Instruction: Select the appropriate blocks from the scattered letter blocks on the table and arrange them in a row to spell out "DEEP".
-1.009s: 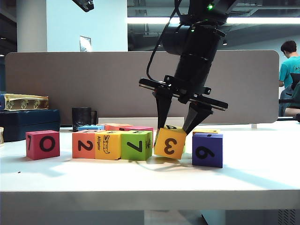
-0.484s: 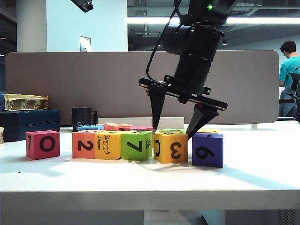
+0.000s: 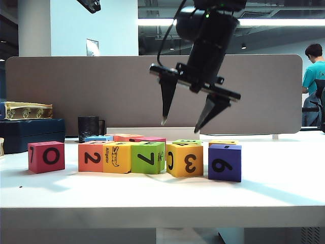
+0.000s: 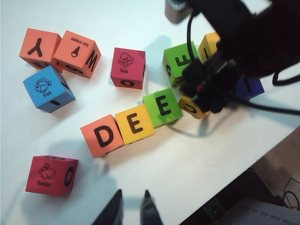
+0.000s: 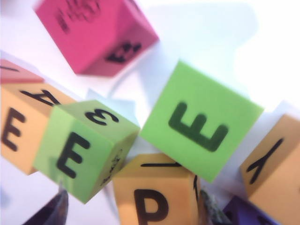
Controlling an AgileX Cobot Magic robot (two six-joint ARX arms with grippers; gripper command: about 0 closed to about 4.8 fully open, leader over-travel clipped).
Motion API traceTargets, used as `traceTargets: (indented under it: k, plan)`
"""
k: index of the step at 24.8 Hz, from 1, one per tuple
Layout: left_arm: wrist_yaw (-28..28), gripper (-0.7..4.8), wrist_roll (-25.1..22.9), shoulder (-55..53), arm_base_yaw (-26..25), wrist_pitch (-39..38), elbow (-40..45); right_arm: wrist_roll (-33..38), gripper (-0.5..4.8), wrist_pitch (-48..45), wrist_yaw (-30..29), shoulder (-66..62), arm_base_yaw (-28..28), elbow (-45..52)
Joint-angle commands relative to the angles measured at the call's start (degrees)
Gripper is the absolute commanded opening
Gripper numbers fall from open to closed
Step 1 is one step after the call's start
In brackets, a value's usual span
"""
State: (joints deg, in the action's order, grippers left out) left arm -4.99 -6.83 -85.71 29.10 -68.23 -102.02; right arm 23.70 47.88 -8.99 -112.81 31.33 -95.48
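Four blocks stand in a row on the table (image 3: 284, 193): orange 2 (image 3: 91, 156), yellow Alligator (image 3: 117, 157), lime green 7 (image 3: 147, 157) and yellow-orange 3 (image 3: 185, 160). From above, their tops read D (image 4: 102, 136), E (image 4: 135, 123), E (image 4: 162, 108). The fourth block (image 4: 190, 107) is mostly hidden under the right arm, and its top shows P (image 5: 157, 197). My right gripper (image 3: 180, 126) hangs open above it, apart from it. High over the table's near edge, my left gripper (image 4: 132, 206) is empty, its fingers a narrow gap apart.
A purple 6 block (image 3: 224, 162) stands right of the row, a pink 0 block (image 3: 46, 156) left of it. Behind the row lie another green E block (image 5: 201, 122), a pink Tree block (image 4: 127, 68), orange blocks (image 4: 77, 54) and a blue Fish block (image 4: 48, 89). A dark mug (image 3: 89, 128) stands at the back.
My right gripper opened and let go of the tilted 3 block. The block settled flat beside the green 7 block, and the gripper rose clear of it. The left arm stayed still.
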Motion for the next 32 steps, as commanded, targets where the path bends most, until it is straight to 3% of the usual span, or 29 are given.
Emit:
traceTargets:
  k: [1,2,4,5,8,14,21,32]
  plan:
    - [-0.20,0.48,0.00,0.33,0.07,0.09,-0.15,-3.26,3.46,3.65,0.22,0.37,-0.66,-3.10]
    - [-0.20,0.48,0.00,0.33,0.07,0.09,-0.15,-3.78,3.46,4.24,0.37,0.39,-0.76,-3.41]
    - [-0.20,0.48,-0.02,0.33,0.07,0.13,-0.15,-5.22,2.97,7.08,1.07,0.52,-1.46,-3.98]
    - [-0.20,0.48,-0.02,0.33,0.07,0.15,-0.15,-6.60,2.14,9.05,2.32,0.50,-1.88,-3.96]
    - [-0.20,0.48,-0.04,0.33,0.07,0.70,-0.15,-7.74,0.98,11.56,5.38,0.48,-1.90,-3.96]
    - [-0.20,0.48,-0.04,0.33,0.07,1.49,-0.15,-9.22,0.08,13.38,6.38,0.17,-1.90,-3.82]
    - [-0.20,0.48,-0.20,0.33,0.07,1.46,-0.15,-9.22,-0.03,14.27,4.74,-0.37,-1.20,-3.08]
    - [-0.20,0.48,-0.22,0.33,0.07,3.23,-0.15,-13.27,-0.02,26.03,1.38,-0.37,1.22,-2.99]
